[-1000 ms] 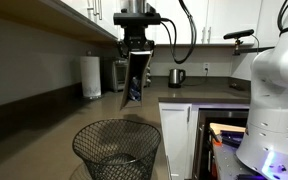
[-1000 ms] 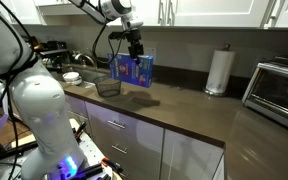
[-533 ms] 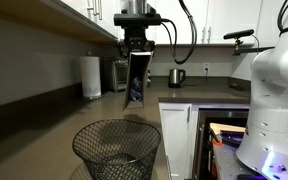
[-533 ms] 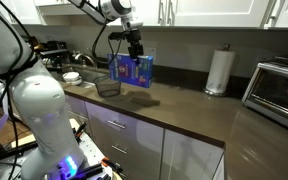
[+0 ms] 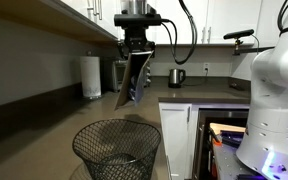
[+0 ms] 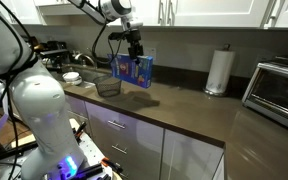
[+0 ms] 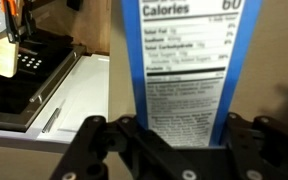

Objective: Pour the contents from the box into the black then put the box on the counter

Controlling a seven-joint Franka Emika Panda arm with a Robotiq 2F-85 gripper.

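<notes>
The box [image 5: 134,80] hangs off upright. Its lower end sticks out to the left in an exterior view, while its top stays pinched between the fingers [image 7: 92,140]. The fingers are clamped on the box's upper edge, one on each broad face. I take this as the start of the tip for the pour, though it could also be the box pivoting in a thin grip, which is worth watching.

The box is held in the air above the bench [image 6: 184,112], just right of and a little higher than the wire basket [image 6: 108,87], which stands on the bench. It is not yet clearly over the basket's rim. No packets show in the basket, so nothing appears to have been poured.

In the wrist view, the white panel on the box reads "Calories 60"; the finer nutrition print below is too small to read. The mainly blue front face carries lettering that is also too small to read.
</notes>
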